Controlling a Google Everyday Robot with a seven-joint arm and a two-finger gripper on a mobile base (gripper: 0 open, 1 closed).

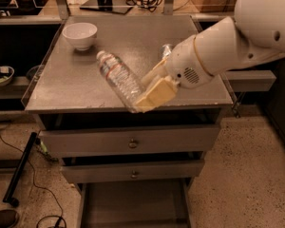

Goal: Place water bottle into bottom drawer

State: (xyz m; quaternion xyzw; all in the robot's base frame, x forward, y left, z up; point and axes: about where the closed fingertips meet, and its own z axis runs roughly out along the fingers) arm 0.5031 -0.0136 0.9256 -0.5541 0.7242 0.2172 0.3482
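Note:
The water bottle (118, 76) is clear and crinkled, with a white cap and a thin reddish band. It lies tilted over the front of the grey cabinet top (76, 89), cap pointing back left. My gripper (145, 86) comes in from the right. Its cream fingers (156, 94) are closed around the bottle's lower end, near the front edge. The bottom drawer (133, 205) stands pulled open below, showing a plain flat floor with nothing in it.
A white bowl (79, 34) stands at the back left of the top. A silver can (167, 49) stands just behind my wrist. Two upper drawers with small knobs (133, 143) are slightly open. Cables and a shoe lie on the floor at left.

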